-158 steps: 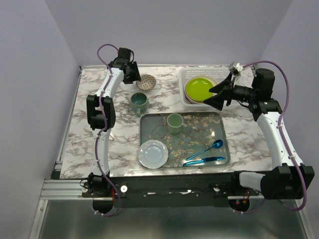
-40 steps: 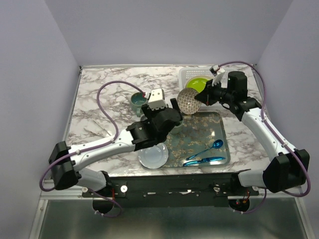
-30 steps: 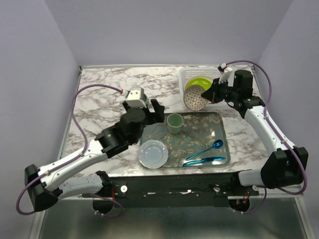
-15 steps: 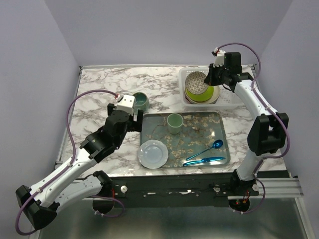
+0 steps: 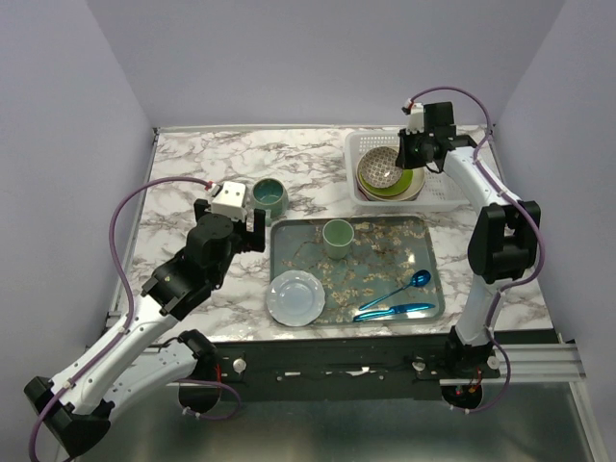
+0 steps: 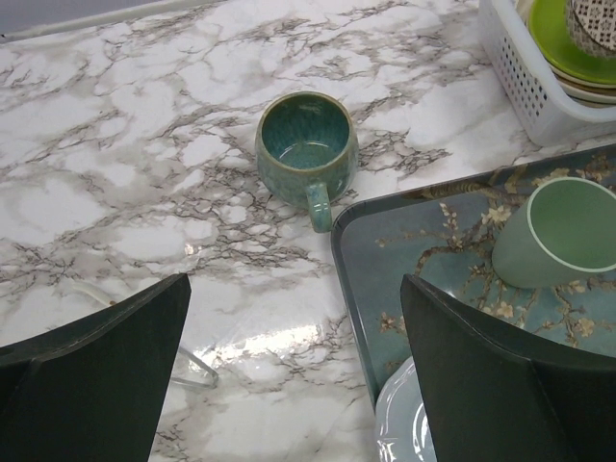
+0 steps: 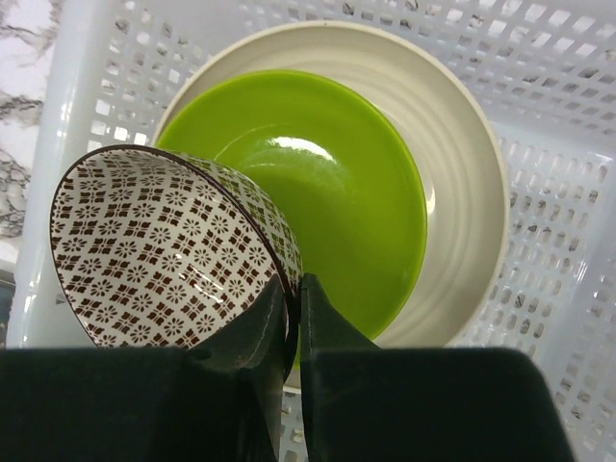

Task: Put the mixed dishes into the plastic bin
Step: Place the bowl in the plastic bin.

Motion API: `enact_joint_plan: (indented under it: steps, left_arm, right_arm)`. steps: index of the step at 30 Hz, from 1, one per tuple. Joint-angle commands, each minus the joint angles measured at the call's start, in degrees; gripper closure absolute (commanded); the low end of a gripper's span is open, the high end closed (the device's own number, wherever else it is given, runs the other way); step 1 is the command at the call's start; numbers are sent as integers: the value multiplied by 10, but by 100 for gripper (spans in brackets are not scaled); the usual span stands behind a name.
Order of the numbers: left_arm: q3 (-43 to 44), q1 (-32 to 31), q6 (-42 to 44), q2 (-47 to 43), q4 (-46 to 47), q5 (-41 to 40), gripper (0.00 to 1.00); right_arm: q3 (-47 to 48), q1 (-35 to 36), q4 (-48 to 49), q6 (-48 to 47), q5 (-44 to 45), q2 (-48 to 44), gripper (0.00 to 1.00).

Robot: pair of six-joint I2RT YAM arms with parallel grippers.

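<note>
the right gripper [image 7: 292,318] pinches the rim of the small patterned brown-white bowl [image 7: 159,255] between nearly closed fingers, holding it tilted over the lime green plate [image 7: 327,192]. that plate lies on a cream plate [image 7: 462,192] inside the white lattice bin [image 7: 558,144]. the left gripper [image 6: 294,289] hangs wide open and empty above the marble table [image 6: 115,192], near the dark teal mug [image 6: 306,144].

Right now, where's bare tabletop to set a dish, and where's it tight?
Free: marble left of the mug, and the strip between mug and bin. Crowded: the bin, stacked with plates and the bowl; the tray, with cup, pale plate, spoon and knife.
</note>
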Motion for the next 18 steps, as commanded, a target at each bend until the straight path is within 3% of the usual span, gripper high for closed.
enact_joint_plan:
  steps: [1, 12, 18]
  left_arm:
    - [-8, 16, 0, -13, 9, 29, 1]
    - [-9, 52, -11, -5, 11, 81, 1]
    - [-8, 114, -36, 12, 20, 186, 1]
  right_arm:
    - [34, -1, 3, -7, 13, 10, 81]
    - [38, -1, -3, -11, 5, -6, 51]
    - [6, -1, -3, -40, -43, -78, 31]
